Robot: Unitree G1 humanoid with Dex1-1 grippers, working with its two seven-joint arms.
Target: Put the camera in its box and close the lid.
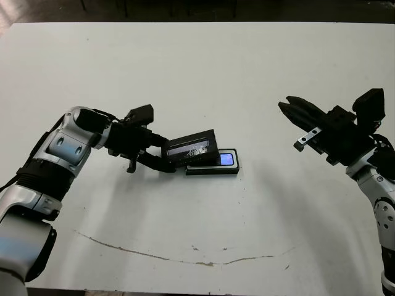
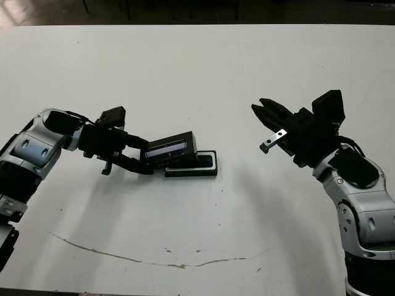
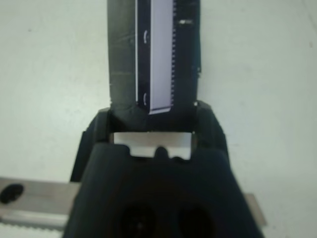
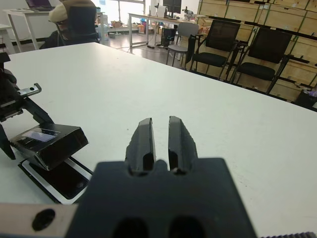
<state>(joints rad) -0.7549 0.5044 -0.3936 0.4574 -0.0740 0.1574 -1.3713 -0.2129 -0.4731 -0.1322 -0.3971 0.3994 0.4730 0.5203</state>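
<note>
The box (image 1: 213,172), a shallow black tray with a white lining, lies at the table's middle. The camera (image 1: 227,159) rests inside it, its blue-lit screen showing at the right end. My left gripper (image 1: 165,157) is shut on the lid (image 1: 191,147), a flat black cover with a silvery strip. The lid hangs tilted over the box's left part, its right end higher. In the left wrist view the lid (image 3: 168,59) stands between the two fingers (image 3: 210,131). My right gripper (image 1: 290,110) hovers shut and empty, well to the right of the box and above the table.
A thin dark curved scuff (image 1: 203,262) crosses the table near its front edge. In the right wrist view, black chairs (image 4: 257,54), desks and a seated person (image 4: 74,20) show beyond the table's far edge.
</note>
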